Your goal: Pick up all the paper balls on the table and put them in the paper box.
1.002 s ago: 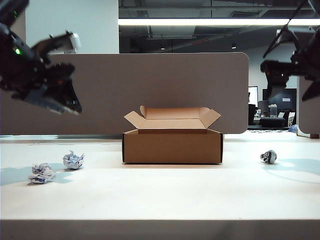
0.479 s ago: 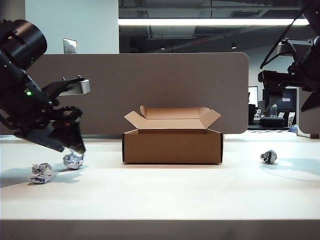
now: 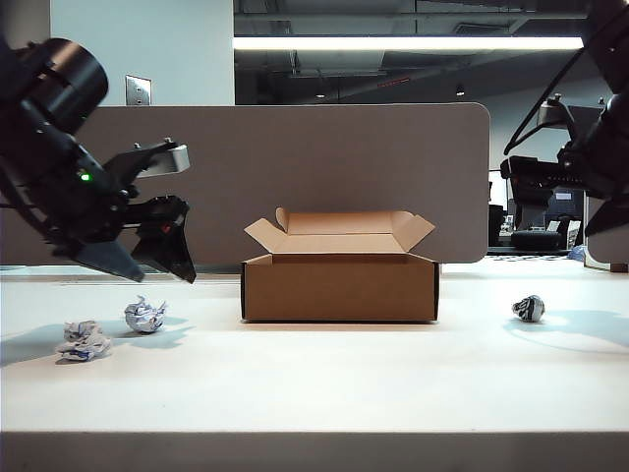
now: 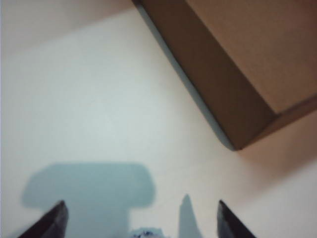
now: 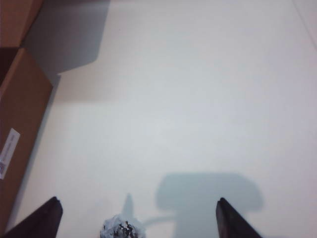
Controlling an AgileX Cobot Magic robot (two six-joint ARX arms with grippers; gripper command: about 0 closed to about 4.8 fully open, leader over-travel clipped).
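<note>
the left gripper (image 3: 162, 258) hangs above the white surface (image 3: 314, 379), its dark fingers (image 3: 175, 246) spread wide apart and grasping nothing. in the exterior view, one paper ball (image 3: 144, 315) lies on the surface just below and slightly outward of those fingers, apart from them, and a second paper ball (image 3: 83, 340) rests near it, further out from the fingers and closer to the surface's front edge. in the left wrist view, the two fingertips (image 4: 52, 223) stand at either side with the top of a paper ball (image 4: 147, 233) barely showing between them, and a brown wall of the paper box (image 4: 208, 94) lies well beyond them.

the right gripper (image 5: 134, 218) is held high at the far side of the scene, only partly in the exterior view; its fingers (image 5: 39, 220) are likewise released, spread wide and empty. in the right wrist view, the third paper ball (image 5: 123, 228) sits on the surface between the two fingertips, nearer one of them and touching neither, with a side of the paper box off beyond that same finger. in the exterior view, this ball (image 3: 528, 308) lies alone, between the box and the right arm.

the paper box (image 3: 339, 283) stands on the surface between the two sets of fingers, its flaps up and open, in front of a grey-brown divider panel (image 3: 295, 167).
</note>
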